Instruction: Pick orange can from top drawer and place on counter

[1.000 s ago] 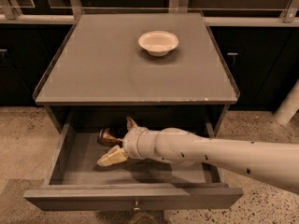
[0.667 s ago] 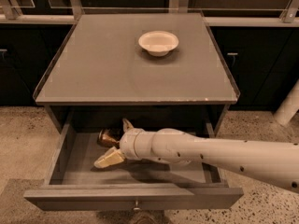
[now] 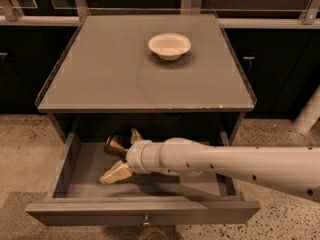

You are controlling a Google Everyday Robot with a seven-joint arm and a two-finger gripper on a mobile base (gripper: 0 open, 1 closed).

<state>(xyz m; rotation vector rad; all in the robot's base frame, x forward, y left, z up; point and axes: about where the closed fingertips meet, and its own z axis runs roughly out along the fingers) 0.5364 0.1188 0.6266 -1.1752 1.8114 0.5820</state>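
Note:
The top drawer [image 3: 145, 211] is pulled out below the counter [image 3: 115, 74]. The orange can [image 3: 115, 145] lies inside it at the back left, shiny with dark print. My gripper [image 3: 120, 155] reaches into the drawer from the right on a long white arm. It is open, with one finger [image 3: 114, 174] in front of the can and the other [image 3: 135, 134] behind it. The can sits between them, close to the rear finger, still down in the drawer.
A white bowl [image 3: 169, 45] stands on the counter at the back centre. The counter has a thin raised rim. Dark cabinets flank it on both sides. Speckled beige floor [image 3: 20, 149] surrounds the cabinet. A white post [image 3: 309, 111] leans at the right.
My gripper has edged a little to the left, deeper around the can. The can and the bowl have not moved.

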